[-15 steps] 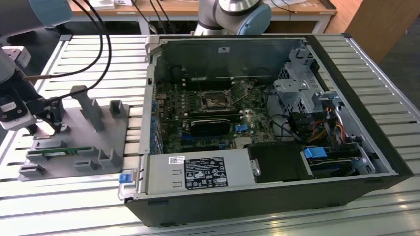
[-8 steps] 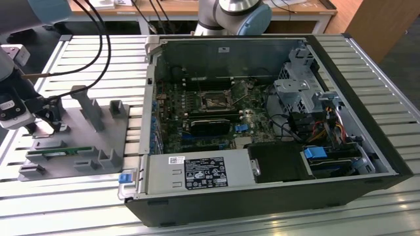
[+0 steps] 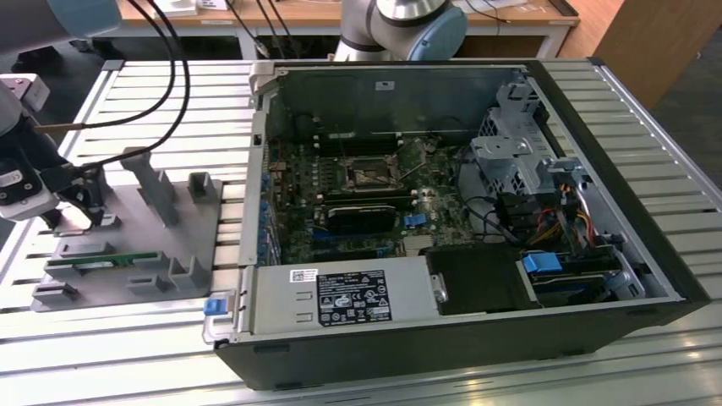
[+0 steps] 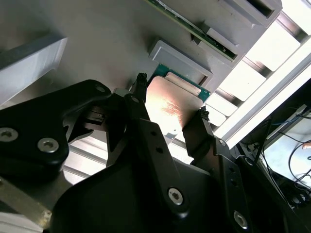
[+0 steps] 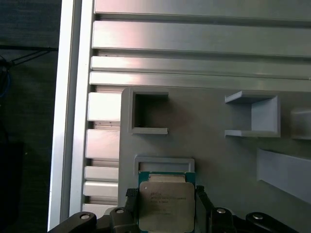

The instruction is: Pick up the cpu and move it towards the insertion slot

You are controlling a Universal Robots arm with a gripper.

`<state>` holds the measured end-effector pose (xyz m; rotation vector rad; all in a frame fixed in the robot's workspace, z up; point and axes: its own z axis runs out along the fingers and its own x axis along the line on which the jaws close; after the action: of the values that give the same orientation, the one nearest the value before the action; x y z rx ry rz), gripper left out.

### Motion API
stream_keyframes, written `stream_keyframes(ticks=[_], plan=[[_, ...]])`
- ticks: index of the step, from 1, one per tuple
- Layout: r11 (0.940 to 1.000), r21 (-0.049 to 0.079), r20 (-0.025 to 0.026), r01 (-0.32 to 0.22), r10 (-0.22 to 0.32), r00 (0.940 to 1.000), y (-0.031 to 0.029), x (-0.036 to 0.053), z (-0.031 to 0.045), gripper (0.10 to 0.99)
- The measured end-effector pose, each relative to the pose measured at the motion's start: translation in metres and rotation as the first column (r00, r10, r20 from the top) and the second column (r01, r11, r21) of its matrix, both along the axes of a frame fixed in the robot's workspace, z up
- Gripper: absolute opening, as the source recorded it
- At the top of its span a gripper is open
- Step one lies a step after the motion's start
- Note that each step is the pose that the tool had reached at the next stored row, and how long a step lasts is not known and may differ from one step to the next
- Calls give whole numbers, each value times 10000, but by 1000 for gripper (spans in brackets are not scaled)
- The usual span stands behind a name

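Standing by the bench: the gripper [image 3: 74, 203] is down over the far-left corner of the grey printed fixture plate [image 3: 147, 241], well off to one side of the open computer case [image 3: 609, 169]. In both wrist views its two black fingers [image 4: 146, 126] are clamped on opposite edges of the cpu [image 5: 166, 204], silvery lid up with the thin green rim showing. The chip sits right up against a shallow framed pocket [image 5: 164, 162] on the plate. Can't tell whether it's lifted clear of the plate or resting on it.

Just by the gripper on the same plate there's a green memory stick [image 3: 100, 262] lying in its own holder, plus a few upright grey brackets [image 3: 152, 182].

The insertion slot [image 3: 369, 173] is far from the gripper, a dark square socket with a shiny frame in the middle of the motherboard inside the case.

Everything sits on a table of aluminium slats [image 3: 169, 93]. Black cables [image 3: 169, 59] trail across it toward the arm. Behind the case is the grey base of another robot arm [image 3: 404, 25] and a wooden workbench [image 3: 338, 13].
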<state>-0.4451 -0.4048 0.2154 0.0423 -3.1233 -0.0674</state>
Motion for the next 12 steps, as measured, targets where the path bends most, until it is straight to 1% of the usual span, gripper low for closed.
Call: stream_keyframes(ticks=[12], plan=[[10000, 0, 0, 0, 0, 10000, 0, 0, 70, 545]])
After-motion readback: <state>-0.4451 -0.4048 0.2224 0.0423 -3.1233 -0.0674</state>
